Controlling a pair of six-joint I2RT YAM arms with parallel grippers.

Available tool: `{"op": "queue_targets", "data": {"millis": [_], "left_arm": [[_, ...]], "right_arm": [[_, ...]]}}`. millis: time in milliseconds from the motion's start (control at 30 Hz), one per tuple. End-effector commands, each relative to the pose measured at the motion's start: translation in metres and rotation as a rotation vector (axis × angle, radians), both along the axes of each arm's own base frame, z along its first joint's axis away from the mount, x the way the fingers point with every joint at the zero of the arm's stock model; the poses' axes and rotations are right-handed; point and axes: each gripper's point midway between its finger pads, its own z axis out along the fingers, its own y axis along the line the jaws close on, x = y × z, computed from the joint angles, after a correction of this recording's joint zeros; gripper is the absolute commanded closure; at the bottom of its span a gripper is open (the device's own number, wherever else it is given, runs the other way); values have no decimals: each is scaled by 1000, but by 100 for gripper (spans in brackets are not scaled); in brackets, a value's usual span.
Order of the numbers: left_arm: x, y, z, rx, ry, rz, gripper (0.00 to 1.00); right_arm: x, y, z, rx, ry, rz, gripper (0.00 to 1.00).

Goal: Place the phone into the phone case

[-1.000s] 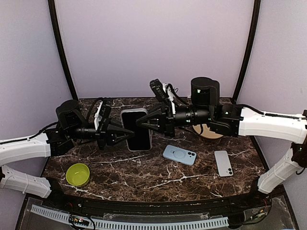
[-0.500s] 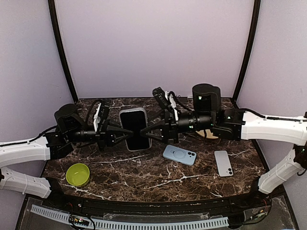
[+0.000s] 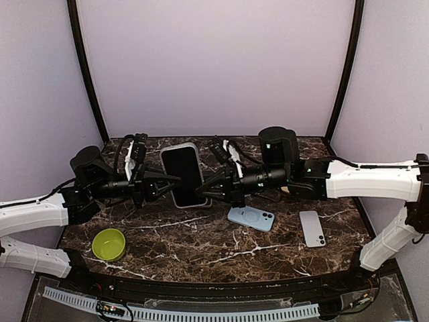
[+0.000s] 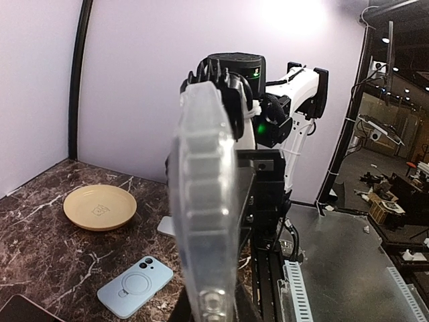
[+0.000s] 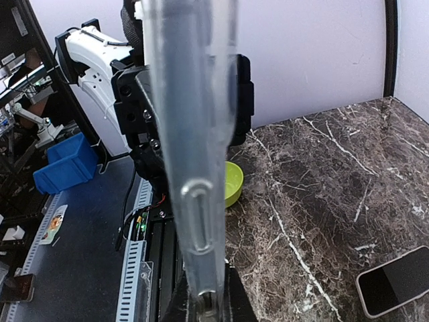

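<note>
A clear phone case (image 3: 182, 176) is held up off the table between both grippers, and a black phone screen fills it in the top view. My left gripper (image 3: 171, 182) is shut on its left long edge. My right gripper (image 3: 205, 182) is shut on its right long edge. In the left wrist view the case (image 4: 204, 221) shows edge-on, rising from between the fingers. In the right wrist view the case (image 5: 191, 154) is also edge-on, its side-button slot facing the camera. The fingertips are hidden behind the case in both wrist views.
A light-blue case with a ring (image 3: 251, 217) and a pale phone lying face down (image 3: 312, 228) lie right of centre. A green bowl (image 3: 109, 243) sits front left. A tan plate (image 4: 100, 206) is at the back. Another dark-screened phone (image 5: 395, 288) lies on the marble.
Both arms have carried the case a little to the left and toward the back, and it now tilts more. Both grippers have kept their hold.
</note>
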Motion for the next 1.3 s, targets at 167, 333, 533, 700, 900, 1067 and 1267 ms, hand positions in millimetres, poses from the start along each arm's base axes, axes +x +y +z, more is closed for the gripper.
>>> {"op": "queue_targets", "data": {"millis": [167,333,533,700,900,1067,1267], "left_arm": [[-2,12,38,-110,-121,36,100],[-2,14,41,-119,-126,36,100],[-2,14,42,-125,-120,28,100],[-2,13,40,-119,-120,28,100],[-2,10,33,-86,-120,11,100],[-4,7,28,-70,-118,-16,100],[-4,5,23,-56,-104,-26,100]], "right_arm": [[-1,1,10,38,-4,12,100],[-4,0,1,24,16,21,70],[-3,3,1,23,26,29,100],[0,1,10,22,-8,11,97],[5,-10,51,70,-105,-2,52],[7,-8,89,157,-174,11,55],[9,7,92,178,-157,45,59]]}}
